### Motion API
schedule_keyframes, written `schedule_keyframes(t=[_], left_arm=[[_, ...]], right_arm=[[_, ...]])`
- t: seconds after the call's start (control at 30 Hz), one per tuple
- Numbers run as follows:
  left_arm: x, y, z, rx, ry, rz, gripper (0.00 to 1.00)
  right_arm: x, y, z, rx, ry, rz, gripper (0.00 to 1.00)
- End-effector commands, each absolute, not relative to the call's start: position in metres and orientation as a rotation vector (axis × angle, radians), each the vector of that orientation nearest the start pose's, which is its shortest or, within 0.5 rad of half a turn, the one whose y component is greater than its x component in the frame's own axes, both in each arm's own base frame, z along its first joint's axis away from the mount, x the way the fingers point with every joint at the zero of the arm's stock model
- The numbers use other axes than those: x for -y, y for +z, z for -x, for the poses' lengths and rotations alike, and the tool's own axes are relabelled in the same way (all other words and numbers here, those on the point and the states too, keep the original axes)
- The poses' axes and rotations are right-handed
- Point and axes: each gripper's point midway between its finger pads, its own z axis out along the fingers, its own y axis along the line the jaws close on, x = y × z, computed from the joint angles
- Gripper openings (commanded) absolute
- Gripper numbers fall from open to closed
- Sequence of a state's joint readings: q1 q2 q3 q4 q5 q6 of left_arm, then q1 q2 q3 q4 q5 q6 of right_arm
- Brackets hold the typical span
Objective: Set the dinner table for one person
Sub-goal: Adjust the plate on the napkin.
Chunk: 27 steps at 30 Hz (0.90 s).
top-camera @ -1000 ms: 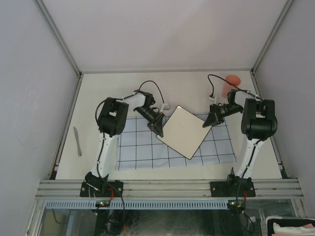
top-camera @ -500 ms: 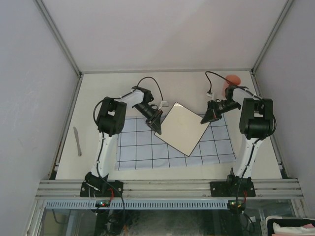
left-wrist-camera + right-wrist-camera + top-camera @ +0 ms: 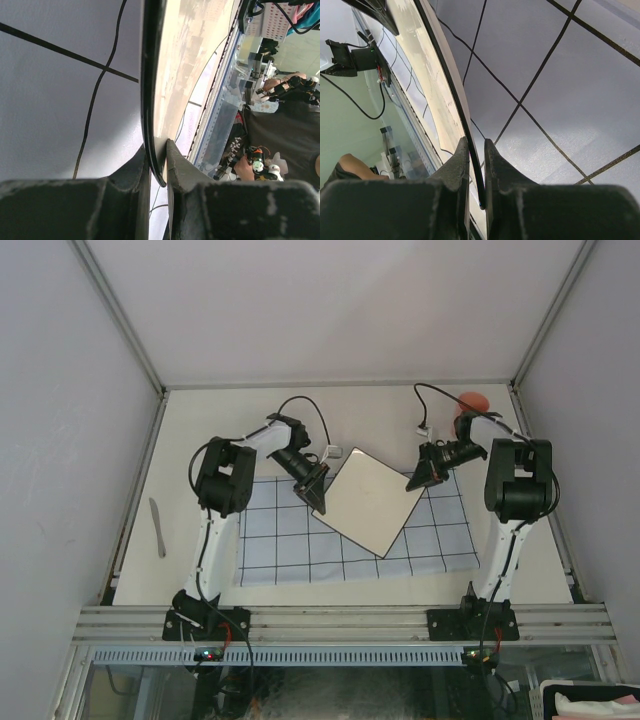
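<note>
Two grippers, one plate, and both were clenched on it. The left gripper (image 3: 321, 500) pinched the plate (image 3: 368, 502) at its left edge, and the left wrist view showed the dark rim wedged tight between the fingers (image 3: 176, 165). The right gripper (image 3: 413, 483) had the opposite corner, with the thin rim running straight down between its jaws in the right wrist view, nipped hard.

The square plate, off-white with a dark rim, sat turned like a diamond over the light-blue cloth (image 3: 290, 540) with its dark grid. Whether it was touching the cloth or just clear of it could not be told.

Compared with a second before, the whole carry had crept away from the arm bases and a touch to the left. The plate's far corner reached past the cloth's far edge, both grippers had shifted with it, and the right arm's elbow had swung further back. That swing covered more of the orange cup (image 3: 473, 399) in the far right corner, so only its top peeked out.

Underneath it all lay the dinner table (image 3: 240, 405), wide and off-white, edged by grey rails and pale walls. A knife (image 3: 157, 527) lay on it by the left rail, well apart from the cloth, exactly where it had been a second before.
</note>
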<state>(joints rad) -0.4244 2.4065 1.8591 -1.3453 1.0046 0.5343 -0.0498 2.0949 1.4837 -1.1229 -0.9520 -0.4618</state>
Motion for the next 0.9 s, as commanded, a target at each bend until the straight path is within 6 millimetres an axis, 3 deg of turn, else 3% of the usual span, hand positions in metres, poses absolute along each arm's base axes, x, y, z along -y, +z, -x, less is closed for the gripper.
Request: schedule_keyframes(t=[0.0,0.43,0.67,0.87], left_arm=[[0.299,0.116,-0.274,-2.484,-1.769,-1.165,0.0],[0.289,0.136,-0.263,-2.488,-1.769,-1.131,0.0],[0.29,0.124,-0.254,-2.499,-1.857,-1.047,0.0],[0.29,0.131,-0.249,-2.471,-1.899,-1.021,0.0]], right_arm=[[-0.116,0.058,-0.329,-2.758,1.284,0.48,0.0],[-0.132,0.065,-0.338,-2.771,1.29,0.556,0.0],[-0.142,0.064,-0.348,-2.787,1.31,0.613,0.0],[-0.153,0.059,-0.351,-2.795,1.326,0.668,0.0]])
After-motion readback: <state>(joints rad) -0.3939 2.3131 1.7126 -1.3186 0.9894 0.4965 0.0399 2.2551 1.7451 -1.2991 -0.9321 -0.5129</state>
